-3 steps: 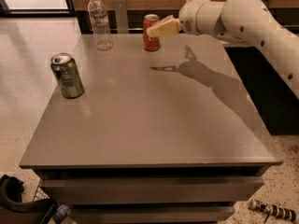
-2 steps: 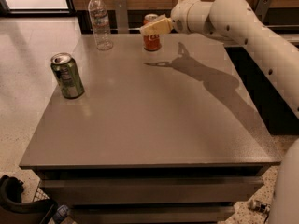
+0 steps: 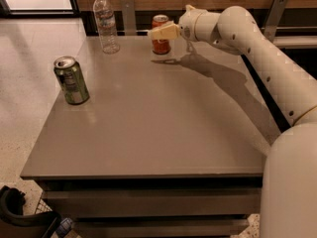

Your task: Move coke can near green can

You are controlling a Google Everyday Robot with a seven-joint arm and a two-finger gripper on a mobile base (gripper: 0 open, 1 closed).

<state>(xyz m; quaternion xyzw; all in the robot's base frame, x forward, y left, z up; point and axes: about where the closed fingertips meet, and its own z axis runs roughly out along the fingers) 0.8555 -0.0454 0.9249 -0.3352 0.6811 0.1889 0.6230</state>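
Observation:
The coke can (image 3: 160, 44) is red-orange with a silver top and stands at the far edge of the grey table (image 3: 148, 133), right of centre. My gripper (image 3: 157, 32) reaches in from the right at the can's upper half and partly covers it. The white arm (image 3: 247, 38) stretches back to the right. The green can (image 3: 72, 80) is dark green with a silver top and stands upright near the table's left edge, well apart from the coke can.
A clear plastic water bottle (image 3: 106, 23) stands at the far left of the table, left of the coke can. Metal brackets (image 3: 129, 16) and a wooden wall lie behind the table. The floor lies to the left.
My gripper has moved left and now sits at the coke can. Both cans stay where they were.

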